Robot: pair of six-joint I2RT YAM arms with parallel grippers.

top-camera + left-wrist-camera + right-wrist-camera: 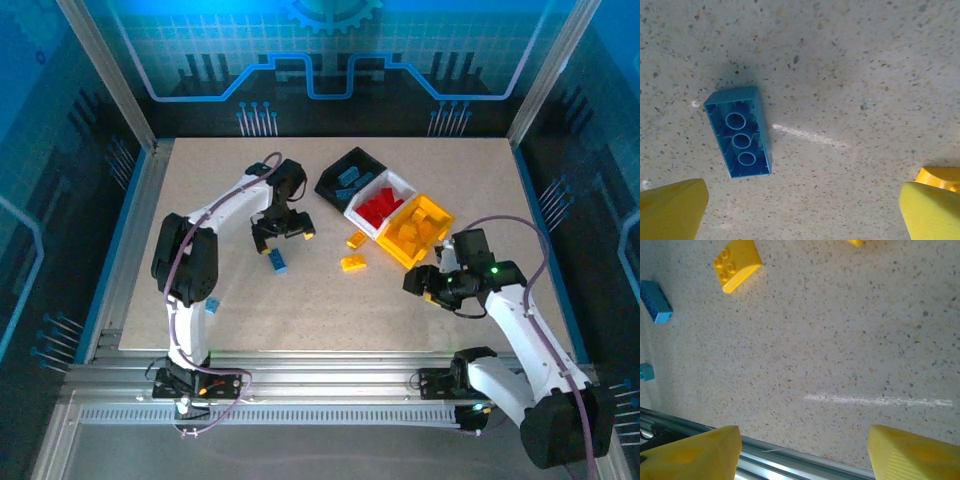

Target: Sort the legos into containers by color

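Legos (pixel 378 208) mostly lie sorted in the containers (pixel 357 152); left on the table (pixel 400 320) are a blue brick (pixel 738 132), two yellow bricks (pixel 352 263) and a small blue piece (pixel 212 305). The left claw (pixel 800 210) hovers wide open over the blue brick, empty; the right claw (pixel 802 450) is spread and empty too

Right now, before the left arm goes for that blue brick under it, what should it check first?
1. Left gripper open and empty: ok.
2. Blue brick lying flat, hollow side up, nothing touching it: ok.
3. Brick centred between the fingers: not ok, it sits nearer one finger.
4. Black bin takes blue: ok, blue bricks lie in it.
5. Right gripper out of the way: ok, open, apart from the left arm.
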